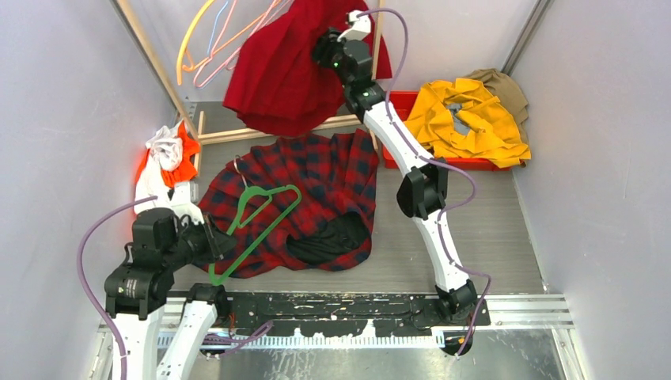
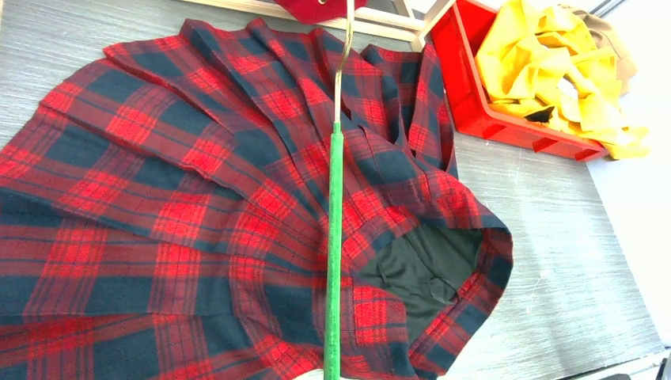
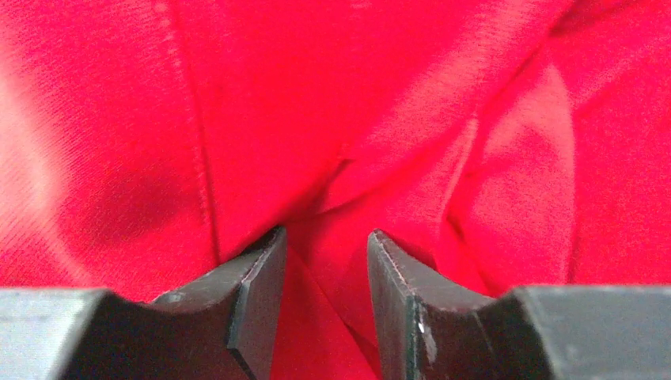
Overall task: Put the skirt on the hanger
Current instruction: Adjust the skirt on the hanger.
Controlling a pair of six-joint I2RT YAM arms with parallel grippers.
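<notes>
Nearest, on the left, the left claw (image 1: 207, 241) is clamped shut on a corner of a green hanger (image 1: 257, 222), which is held above a plaid skirt (image 1: 332, 170) spread mid-table. Both look to belong to this job. Farther off, the right arm reaches up to a red cloth, which hangs bunched at the far wooden rack (image 1: 154, 62), clear of the table. The right claw (image 3: 326, 237) stands partly open with a fold of the red cloth between its jaws, and nothing looks pinched. The red cloth's top is cut off by the picture edge and partly hidden by the arm, so I cannot tell whether it is on a hanger. I judge the work to be early: the skirt is still on the table, and the hanger has yet to go into it. A yellow hanger (image 1: 182, 51) hangs bare, with others, just left of the red cloth. The table (image 1: 483, 237) is grey and ribbed. Orange and white cloth (image 1: 170, 150) sits at its left, and a red bin (image 1: 399, 103) of yellow cloth (image 1: 475, 119) is at the far right. Pale walls (image 1: 55, 119) close in both sides.
</notes>
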